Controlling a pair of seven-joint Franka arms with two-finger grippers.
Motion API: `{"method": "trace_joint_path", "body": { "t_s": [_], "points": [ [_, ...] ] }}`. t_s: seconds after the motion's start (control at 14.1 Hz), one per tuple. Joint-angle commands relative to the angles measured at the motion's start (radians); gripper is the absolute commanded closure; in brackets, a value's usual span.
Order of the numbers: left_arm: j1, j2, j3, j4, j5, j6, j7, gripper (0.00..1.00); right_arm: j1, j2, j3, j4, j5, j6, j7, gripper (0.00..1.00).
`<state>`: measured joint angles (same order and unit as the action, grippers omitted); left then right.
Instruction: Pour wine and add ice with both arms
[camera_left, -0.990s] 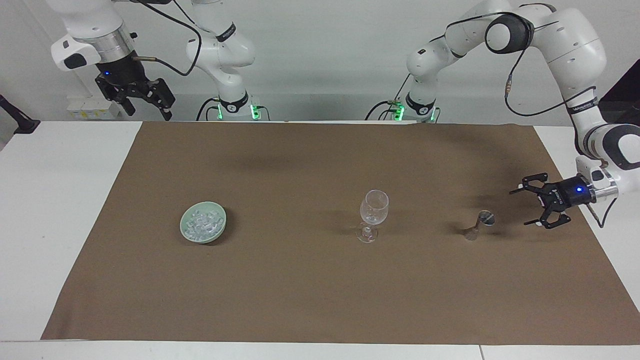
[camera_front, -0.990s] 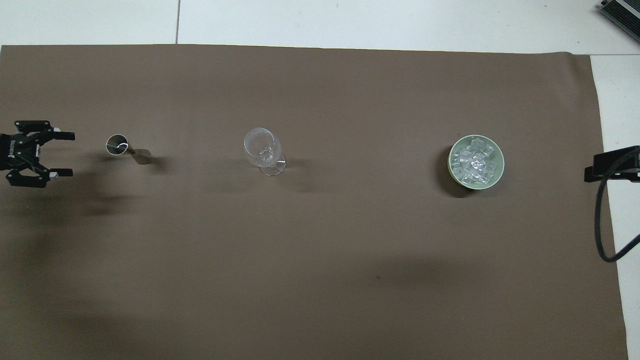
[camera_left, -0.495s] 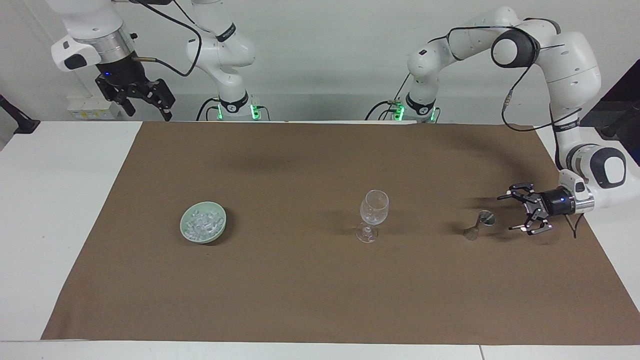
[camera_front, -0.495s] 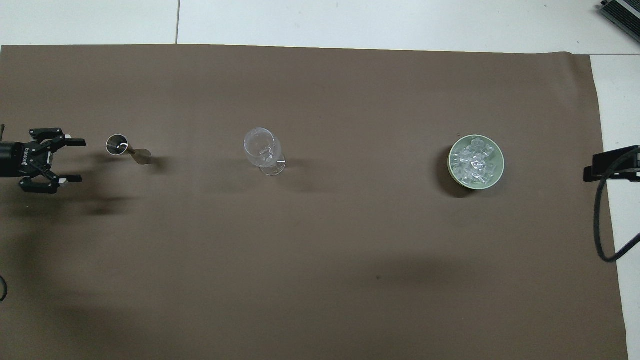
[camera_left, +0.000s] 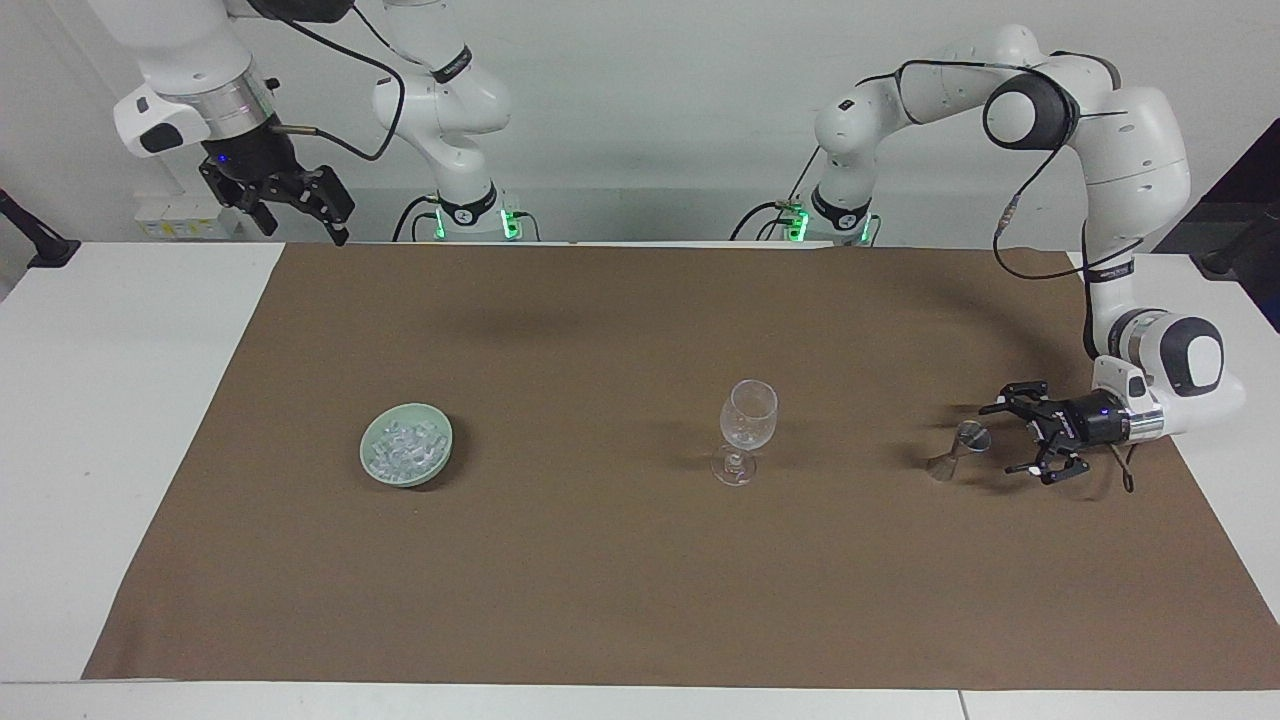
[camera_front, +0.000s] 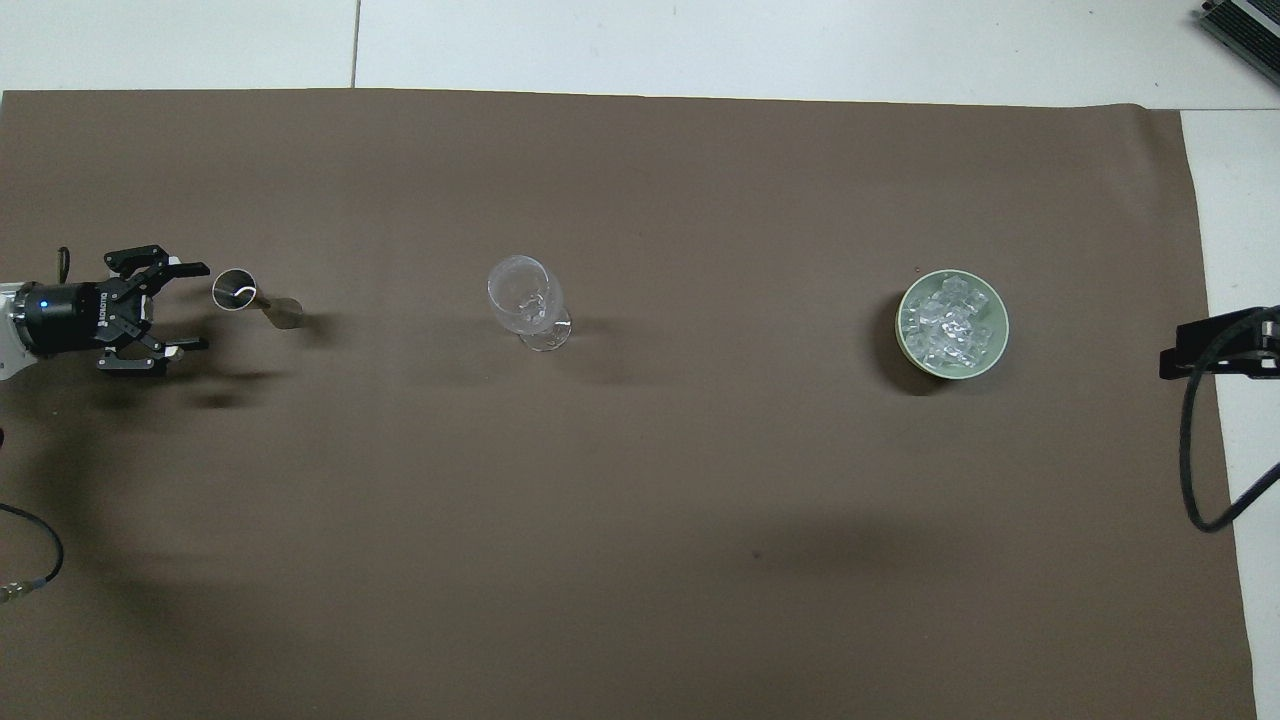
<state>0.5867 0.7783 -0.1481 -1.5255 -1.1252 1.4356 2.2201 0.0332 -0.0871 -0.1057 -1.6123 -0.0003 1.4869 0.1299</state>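
In the facing view, the right pincer (camera_left: 296, 205) hangs high in the air over the edge of the surface (camera_left: 120, 420) nearest the robots, at the right arm's end, its jaws spread wide and empty. This arm waits, well apart from everything on the brown cloth (camera_left: 600, 580).

Next comes a pale green bowl (camera_left: 406, 458) that sits on the cloth toward the right arm's end. The ice (camera_left: 404, 446) lies heaped inside it as small clear cubes.

Near the middle of the cloth stands a clear stemmed glass (camera_left: 747, 432), upright on its foot, well apart from the bowl.

Toward the left arm's end stands a small metal measuring cup (camera_left: 958, 451), a slim double-ended piece with its open mouth up; the overhead view shows that round mouth (camera_front: 235, 290).

Just beside it is the left pincer (camera_left: 1012, 438), lying low and level over the cloth with its tips pointing at the cup. Its jaws stand wide and hold nothing; the upper fingertip (camera_front: 196, 268) sits close beside the cup's rim, and I cannot tell whether it touches.
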Motion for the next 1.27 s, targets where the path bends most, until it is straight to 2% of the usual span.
{"method": "trace_joint_path", "body": {
  "t_s": [0.0, 0.42, 0.57, 0.78, 1.2],
  "points": [
    [0.002, 0.025, -0.007, -0.001, -0.034, -0.015, 0.039, 0.0, -0.007, -0.023, 0.004, -0.066, 0.026, 0.067, -0.032, 0.0],
    [-0.021, 0.042, -0.022, -0.008, -0.064, 0.003, 0.046, 0.0, 0.002, -0.028, 0.011, -0.11, 0.026, 0.084, -0.098, 0.0],
    [-0.028, 0.039, -0.021, -0.007, -0.062, 0.012, 0.09, 0.04, 0.004, -0.026, 0.012, -0.126, 0.028, 0.085, -0.101, 0.0],
    [-0.028, 0.039, -0.021, -0.013, -0.061, 0.026, 0.096, 0.03, 0.005, -0.026, 0.012, -0.178, 0.028, 0.171, -0.108, 0.0],
    [-0.048, 0.041, -0.021, -0.031, -0.068, 0.038, 0.098, 0.08, 0.005, -0.023, 0.012, -0.181, 0.026, 0.19, -0.11, 0.0]
  ]
}}
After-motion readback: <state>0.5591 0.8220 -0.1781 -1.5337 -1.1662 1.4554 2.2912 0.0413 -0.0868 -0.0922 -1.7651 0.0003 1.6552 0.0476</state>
